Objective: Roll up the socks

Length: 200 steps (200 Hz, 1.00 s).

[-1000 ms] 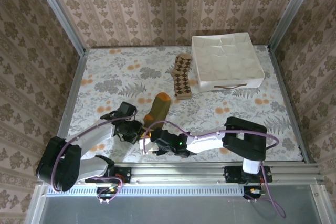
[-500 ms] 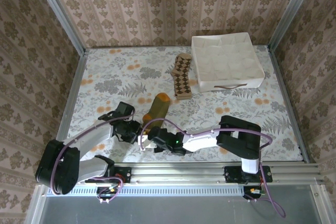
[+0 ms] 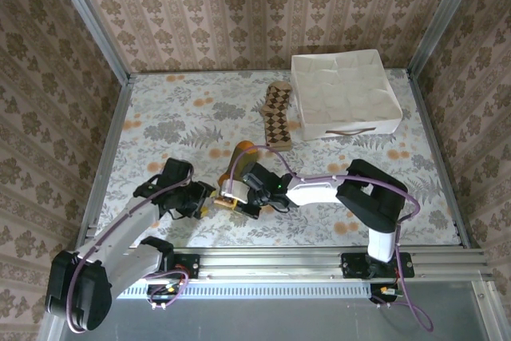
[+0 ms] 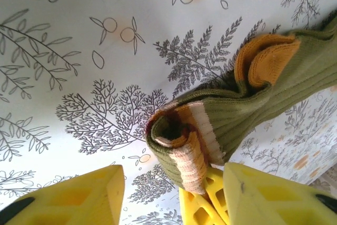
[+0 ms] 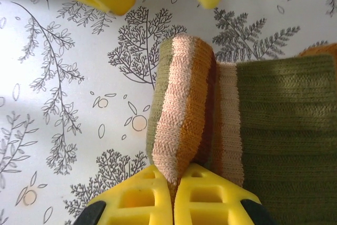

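With the right jaws clenched on the rolled cuff of the olive-green sock near the bench's front edge and the left jaws released alongside, best wind it snugly toward the orange toe.

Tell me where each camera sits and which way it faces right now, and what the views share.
Top external: above and behind the arm bases, looking down on the table, both arms, the argyle sock and the white box.
Left wrist: low, facing the rolled cuff of the olive sock; the left fingers, open, flank it.
Right wrist: looking down on that cuff; the right fingers are shut on it.
Shared: both wrist views show the cuff and the other arm's yellow fingers.
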Motion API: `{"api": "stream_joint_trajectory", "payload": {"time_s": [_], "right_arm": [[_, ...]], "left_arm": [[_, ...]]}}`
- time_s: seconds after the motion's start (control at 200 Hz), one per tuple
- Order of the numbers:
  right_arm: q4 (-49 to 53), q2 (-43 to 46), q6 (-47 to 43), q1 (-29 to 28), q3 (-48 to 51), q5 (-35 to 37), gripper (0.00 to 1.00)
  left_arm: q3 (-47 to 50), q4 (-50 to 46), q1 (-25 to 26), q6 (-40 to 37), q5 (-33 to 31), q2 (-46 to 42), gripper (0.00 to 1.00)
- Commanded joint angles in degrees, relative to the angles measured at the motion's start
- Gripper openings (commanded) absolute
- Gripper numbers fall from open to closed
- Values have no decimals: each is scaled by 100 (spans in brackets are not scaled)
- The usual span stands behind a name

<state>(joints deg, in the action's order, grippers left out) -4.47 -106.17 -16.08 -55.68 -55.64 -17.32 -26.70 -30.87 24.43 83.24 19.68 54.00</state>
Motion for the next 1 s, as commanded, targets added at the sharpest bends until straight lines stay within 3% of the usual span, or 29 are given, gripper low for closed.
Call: {"api": "stream_joint_trajectory", "payload": {"time_s": [0.0,0.23,0.565,0.87,0.995], "right_arm": [[1325,-460,359,185,60,-681,0],[1597,-706,554,447,-201,-1078,0],[1895,-1052,881,661,-527,-1409,0],[1990,-1169,950,752,-676,-1591,0],[1935,-1122,866,752,-677,-1599,0]], "left_arm": [[210,262,318,390,-49,-82,48],[501,1030,703,944,-175,107,50],[585,1671,787,1163,-174,498,53],[563,1529,897,1345,-223,944,35],[502,1219,913,1382,-181,1252,18]]}}
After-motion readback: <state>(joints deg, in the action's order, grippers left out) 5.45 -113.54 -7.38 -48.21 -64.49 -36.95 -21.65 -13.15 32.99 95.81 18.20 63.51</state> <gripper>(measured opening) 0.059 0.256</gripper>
